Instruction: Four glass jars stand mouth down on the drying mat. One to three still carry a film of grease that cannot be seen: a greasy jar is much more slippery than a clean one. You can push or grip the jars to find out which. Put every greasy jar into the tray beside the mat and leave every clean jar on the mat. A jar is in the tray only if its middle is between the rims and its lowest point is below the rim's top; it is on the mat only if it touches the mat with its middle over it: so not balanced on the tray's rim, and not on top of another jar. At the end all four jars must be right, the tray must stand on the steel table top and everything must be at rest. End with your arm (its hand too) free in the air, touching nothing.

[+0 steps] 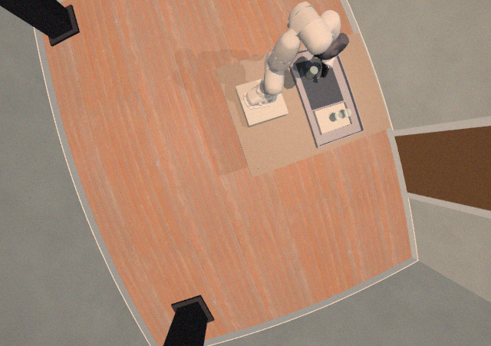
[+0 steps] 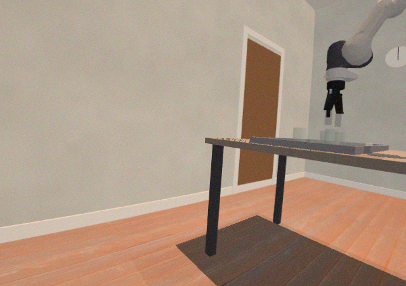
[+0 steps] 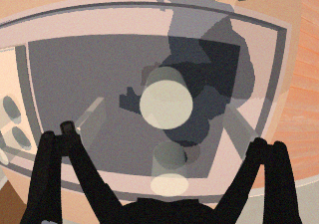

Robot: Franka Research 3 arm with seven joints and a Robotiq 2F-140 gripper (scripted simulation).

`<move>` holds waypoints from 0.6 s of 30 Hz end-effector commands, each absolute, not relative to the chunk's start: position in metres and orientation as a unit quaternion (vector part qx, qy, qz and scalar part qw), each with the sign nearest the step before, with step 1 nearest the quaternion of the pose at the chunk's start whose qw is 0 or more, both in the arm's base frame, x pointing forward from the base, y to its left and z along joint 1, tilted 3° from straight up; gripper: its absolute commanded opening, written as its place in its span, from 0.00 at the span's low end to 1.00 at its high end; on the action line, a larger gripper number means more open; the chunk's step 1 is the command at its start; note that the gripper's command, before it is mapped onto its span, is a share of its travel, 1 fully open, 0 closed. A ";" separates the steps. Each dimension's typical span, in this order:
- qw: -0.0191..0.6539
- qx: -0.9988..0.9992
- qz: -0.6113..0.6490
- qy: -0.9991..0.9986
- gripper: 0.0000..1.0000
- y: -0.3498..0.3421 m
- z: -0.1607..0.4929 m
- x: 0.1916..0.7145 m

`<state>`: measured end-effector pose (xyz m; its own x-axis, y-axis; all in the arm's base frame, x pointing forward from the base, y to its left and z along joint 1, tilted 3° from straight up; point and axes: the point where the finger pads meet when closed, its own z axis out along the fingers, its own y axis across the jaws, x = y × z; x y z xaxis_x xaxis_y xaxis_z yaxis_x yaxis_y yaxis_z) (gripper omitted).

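"Jaws?"
"Wide apart; I have my gripper (image 1: 321,74) (image 2: 332,120) (image 3: 165,112) above the drying mat (image 1: 324,92) (image 3: 75,80)."
"Glass jars?"
"I see two standing on the mat, one pale-topped jar (image 1: 313,70) (image 3: 165,105) between my fingers' span but ungripped, two in the cream tray (image 1: 325,126) (image 3: 7,70)."

Glass jars (image 1: 313,70) (image 2: 329,134) (image 3: 166,105): translucent pale grey-green
Larger rectangle (image 1: 327,92) (image 3: 75,65): plain charcoal grey
Smaller rectangle (image 1: 323,126) (image 3: 7,75): plain cream
Surround (image 1: 344,92) (image 3: 100,25): pale mauve-grey, edged in slate
Table top (image 1: 277,144): tan
Table leg (image 2: 214,194): near-black
Robot arm (image 1: 285,49) (image 2: 370,24): off-white, charcoal near the wrist
Gripper (image 1: 324,71) (image 2: 332,120) (image 3: 161,121): black, with translucent grey pads
Floorboards (image 1: 198,215) (image 2: 98,243): orange-pink, streaked grey
Door (image 1: 443,163) (image 2: 260,112): brown, framed white
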<state>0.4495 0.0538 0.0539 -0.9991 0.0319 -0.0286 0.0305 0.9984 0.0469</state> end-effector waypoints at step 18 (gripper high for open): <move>0.018 0.026 0.022 0.999 1.00 0.055 0.022 0.453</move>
<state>0.4479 0.0544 0.0257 -0.9994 0.0297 -0.0195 0.0287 0.9984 0.0487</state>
